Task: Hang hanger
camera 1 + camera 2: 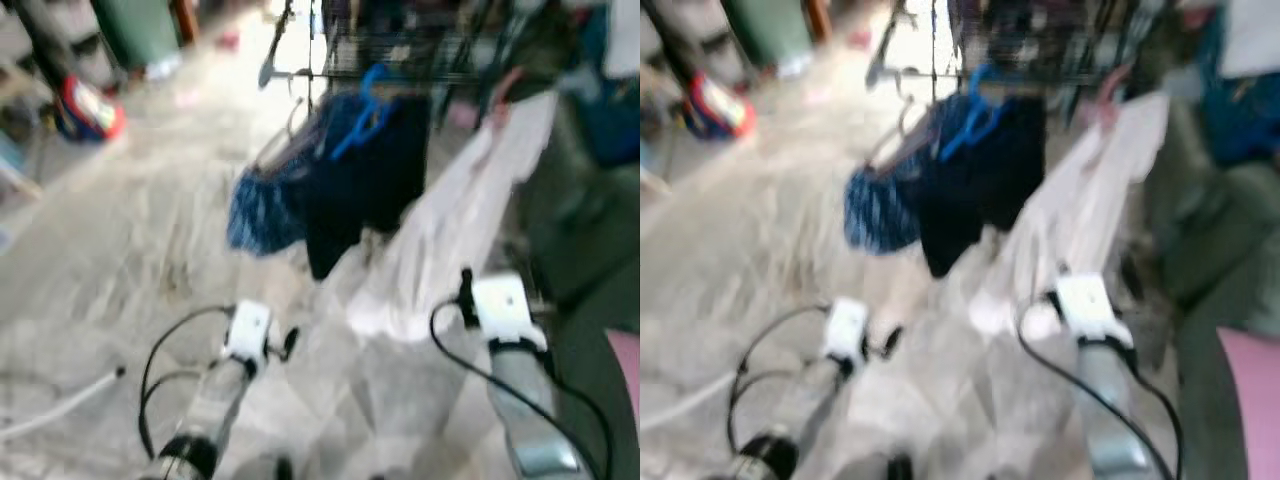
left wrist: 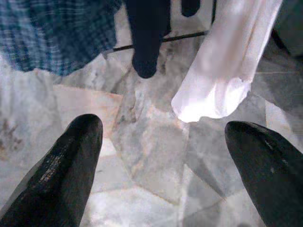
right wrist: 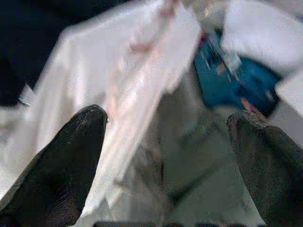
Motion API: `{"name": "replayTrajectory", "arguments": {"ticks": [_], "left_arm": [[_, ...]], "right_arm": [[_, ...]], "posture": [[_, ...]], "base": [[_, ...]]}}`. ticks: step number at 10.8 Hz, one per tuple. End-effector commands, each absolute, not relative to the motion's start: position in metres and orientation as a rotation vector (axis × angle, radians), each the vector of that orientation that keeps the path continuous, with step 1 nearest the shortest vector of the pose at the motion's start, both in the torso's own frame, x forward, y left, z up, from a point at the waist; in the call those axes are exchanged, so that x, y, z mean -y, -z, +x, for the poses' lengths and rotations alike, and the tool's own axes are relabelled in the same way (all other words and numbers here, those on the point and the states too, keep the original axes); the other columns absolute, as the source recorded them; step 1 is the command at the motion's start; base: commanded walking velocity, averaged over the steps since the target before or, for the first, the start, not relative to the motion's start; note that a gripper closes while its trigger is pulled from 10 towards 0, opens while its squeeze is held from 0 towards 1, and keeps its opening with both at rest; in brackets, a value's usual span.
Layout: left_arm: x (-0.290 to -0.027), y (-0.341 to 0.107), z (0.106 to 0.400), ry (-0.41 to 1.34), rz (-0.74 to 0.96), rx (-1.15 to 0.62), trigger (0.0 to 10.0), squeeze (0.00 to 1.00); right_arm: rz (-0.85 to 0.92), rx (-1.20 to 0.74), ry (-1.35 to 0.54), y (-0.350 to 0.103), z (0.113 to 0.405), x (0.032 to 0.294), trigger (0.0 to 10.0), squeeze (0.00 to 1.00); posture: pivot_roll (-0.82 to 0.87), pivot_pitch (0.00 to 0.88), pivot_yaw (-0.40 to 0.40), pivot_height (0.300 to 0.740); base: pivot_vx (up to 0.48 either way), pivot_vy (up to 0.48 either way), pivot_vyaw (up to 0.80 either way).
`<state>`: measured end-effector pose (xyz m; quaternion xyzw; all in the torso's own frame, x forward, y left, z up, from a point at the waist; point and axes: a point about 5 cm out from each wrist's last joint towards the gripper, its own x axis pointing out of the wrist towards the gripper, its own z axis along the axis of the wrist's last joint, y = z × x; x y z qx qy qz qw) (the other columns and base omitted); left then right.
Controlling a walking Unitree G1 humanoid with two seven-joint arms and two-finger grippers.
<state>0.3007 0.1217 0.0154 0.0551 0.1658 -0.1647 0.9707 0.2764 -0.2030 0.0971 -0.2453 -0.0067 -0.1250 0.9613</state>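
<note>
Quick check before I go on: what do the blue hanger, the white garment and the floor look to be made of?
Blue hanger: likely plastic, given its solid bright colour and thick curved hook, though blurred. White garment: thin woven fabric, matte, hanging in soft folds. Floor: polished marble-like stone slabs, grey veining, visible joints.

Daylit scene, heavily blurred by motion in both head views.
Glare is seen on the marble floor (image 1: 250,60) at the far end, where detail is washed out; the left wrist view is sharper, while the white garment (image 3: 118,94) is smeared.
</note>
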Motion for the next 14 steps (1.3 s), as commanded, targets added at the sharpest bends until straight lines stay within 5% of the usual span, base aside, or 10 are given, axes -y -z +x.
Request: {"name": "replayTrajectory", "arguments": {"ticks": [1,4,5,6,10,14], "left_arm": [[-0.133,-0.008,0.297,0.3,0.127,-0.387,10.0,0.0],[-0.146,0.012,0.283,0.245,0.143,-0.503,10.0,0.0],[-0.149,0.02,0.276,0.228,0.153,-0.548,10.0,0.0],[-0.152,0.027,0.269,0.213,0.155,-0.604,10.0,0.0],[-0.171,0.051,0.243,0.101,0.152,-0.788,10.0,0.0],[-0.176,0.064,0.224,0.117,0.174,-0.919,10.0,0.0]], "right_arm": [[-0.47,-0.028,0.246,-0.086,0.274,0.203,10.0,0.97],[-0.366,-0.183,0.245,-0.045,0.266,0.208,10.0,0.87],[-0.331,-0.254,0.22,-0.027,0.263,0.208,10.0,0.56],[-0.271,-0.344,0.202,-0.009,0.258,0.208,10.0,0.0],[0.091,-0.6,0.13,0.039,0.238,0.194,10.0,0.0],[0.096,-0.785,0.07,0.065,0.215,0.181,10.0,0.0]], "posture": [[-0.07,0.185,0.041,0.74],[-0.07,0.175,0.043,0.74],[-0.07,0.17,0.044,0.74],[-0.07,0.164,0.044,0.74],[-0.05,0.142,0.055,0.74],[-0.03,0.094,0.045,0.74]], "base": [[0.0,0.0,0.0],[0.0,0.0,0.0],[0.0,0.0,0.0],[0.0,0.0,0.0],[0.0,0.0,0.0],[0.0,0.0,0.0]]}}
